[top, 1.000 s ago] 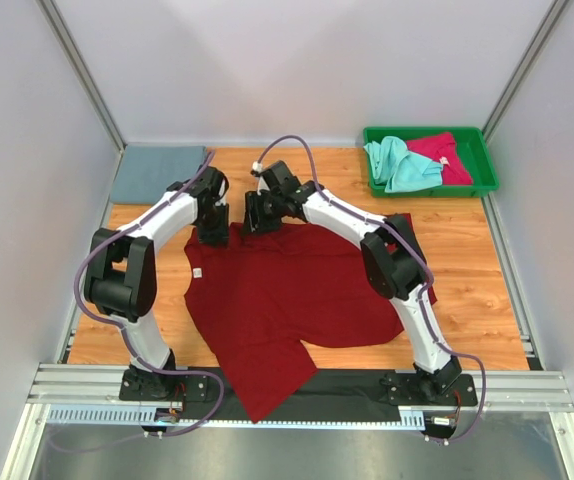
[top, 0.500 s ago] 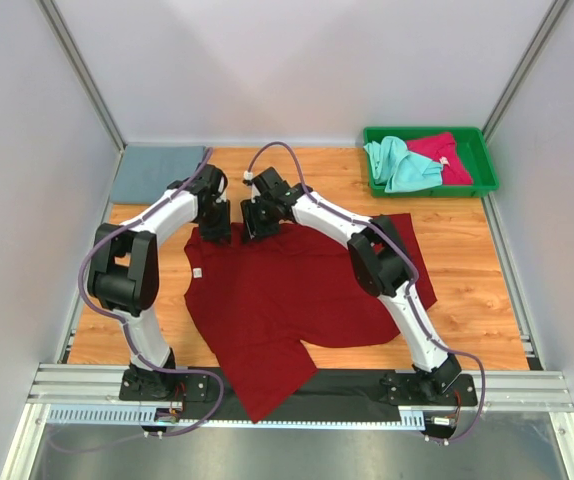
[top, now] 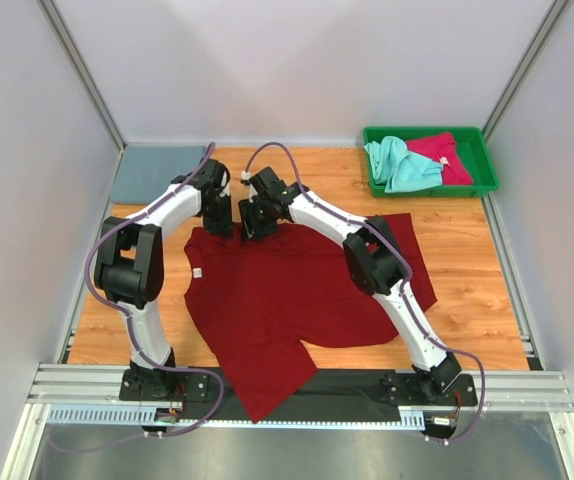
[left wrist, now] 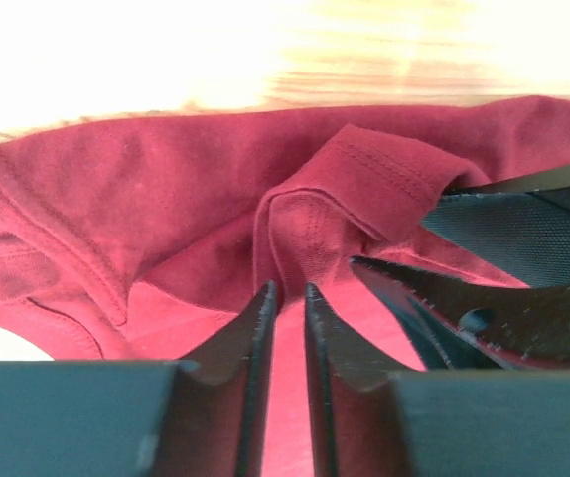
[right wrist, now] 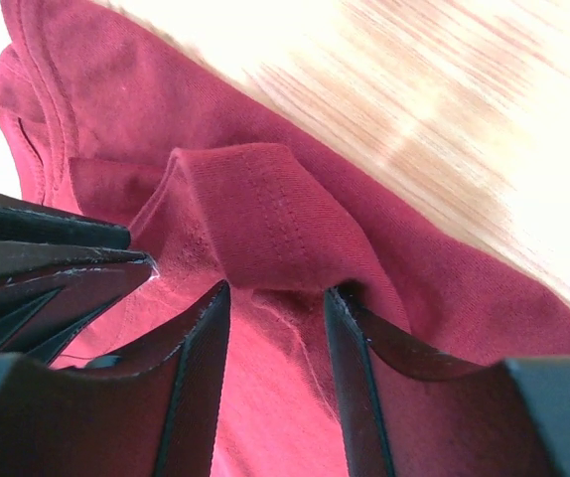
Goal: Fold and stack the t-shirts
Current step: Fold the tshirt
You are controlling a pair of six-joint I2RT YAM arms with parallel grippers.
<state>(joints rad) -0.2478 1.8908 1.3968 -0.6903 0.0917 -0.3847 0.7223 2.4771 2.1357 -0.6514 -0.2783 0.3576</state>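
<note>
Two grippers stood almost touching at the far edge of the dark red soft cloth t-shirt [top: 287, 290]. The left gripper [left wrist: 287, 290] had its fingers drawn nearly together, pinching a thin raised fold of the hem. The right gripper [right wrist: 275, 290] had its jaws apart, straddling a thicker ridge of the same hem; no clamping was evident. The shirt lay spread on the wooden table [top: 467, 290], its near end reaching over the dark strip [top: 347, 385] at the front edge.

Risk, as a judgement: an uneven hold would let one side slip during the lift, and the fold would come out skewed. The closeness of the two grippers could cause finger contact or a shared pinch of one fold. The overhanging end could drag.

The green plastic tray [top: 437, 191] at the far right corner held a crumpled mint green t-shirt [top: 397, 165] and a pinkish-red t-shirt [top: 445, 152], touching. A folded slate grey-blue t-shirt [top: 157, 172] lay at the far left corner, outside the tray.
</note>
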